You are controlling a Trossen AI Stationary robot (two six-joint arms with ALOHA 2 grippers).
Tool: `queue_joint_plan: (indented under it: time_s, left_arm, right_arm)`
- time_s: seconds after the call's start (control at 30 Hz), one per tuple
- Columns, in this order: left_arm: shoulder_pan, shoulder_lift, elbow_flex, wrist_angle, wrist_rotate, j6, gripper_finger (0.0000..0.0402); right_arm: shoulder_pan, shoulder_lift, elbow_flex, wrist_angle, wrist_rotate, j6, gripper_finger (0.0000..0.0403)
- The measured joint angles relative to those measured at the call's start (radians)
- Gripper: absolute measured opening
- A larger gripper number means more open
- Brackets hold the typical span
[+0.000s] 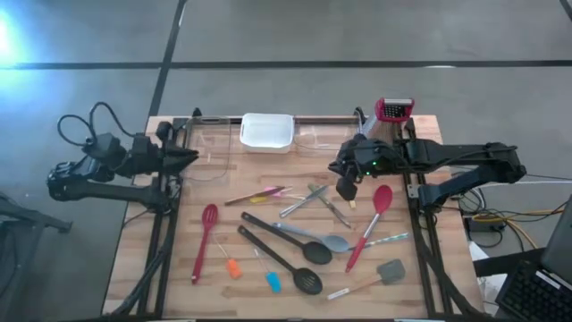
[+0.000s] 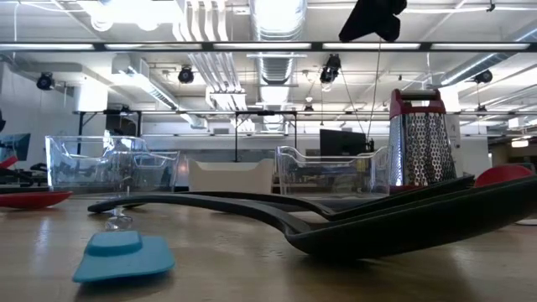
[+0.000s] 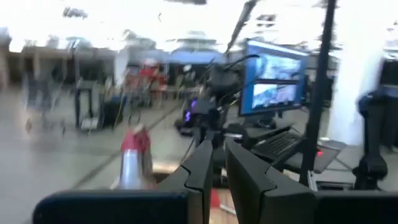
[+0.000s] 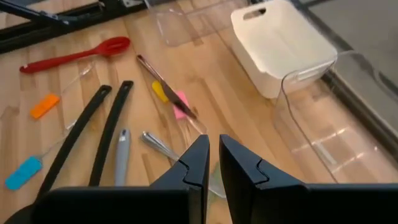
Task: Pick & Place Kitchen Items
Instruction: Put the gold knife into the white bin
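The kitchen items lie loose on the wooden table: a red spoon point(image 1: 204, 241) at the left, another red spoon point(image 1: 371, 224) at the right, two black spoons point(image 1: 281, 255), a grey spoon point(image 1: 313, 237), thin metal cutlery point(image 1: 308, 199), a grey spatula point(image 1: 386, 271), and small orange point(image 1: 233, 268), blue point(image 1: 273, 282) and pink point(image 1: 264, 192) pieces. My right gripper point(image 1: 346, 190) hangs shut above the cutlery point(image 4: 158, 146), slanting down and touching nothing. My left gripper point(image 1: 192, 154) waits slightly open and level at the table's far left corner, with nothing between its fingers point(image 3: 205, 171).
A white tray point(image 1: 266, 131) stands at the far edge, with clear plastic bins point(image 1: 210, 148) point(image 1: 322, 139) on either side of it. A red-topped box grater point(image 1: 393, 109) stands at the far right. A black frame point(image 1: 170, 233) runs along the table's left and right sides.
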Motion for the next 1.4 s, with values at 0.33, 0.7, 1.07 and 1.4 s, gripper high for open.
queue_joint_plan:
  time_s: [0.33,0.7,1.07,1.4]
  left_arm:
    - [0.0,0.02,0.0,-0.233,-0.009,-0.056,0.0051]
    - [-0.001,0.143,0.0,-0.264,-0.014,-0.046,0.0051]
    - [0.0,0.41,0.0,-0.284,-0.037,0.0,0.0052]
    - [0.0,0.586,0.14,-0.516,-0.199,-0.002,0.0128]
  right_arm:
    - [0.026,0.106,0.008,0.001,0.016,-0.093,0.0034]
    - [0.055,0.174,0.085,-0.054,0.016,-0.245,0.0034]
    - [0.054,0.136,0.088,-0.08,0.027,-0.215,0.0034]
    - [0.053,0.134,0.088,-0.073,0.068,-0.189,0.0034]
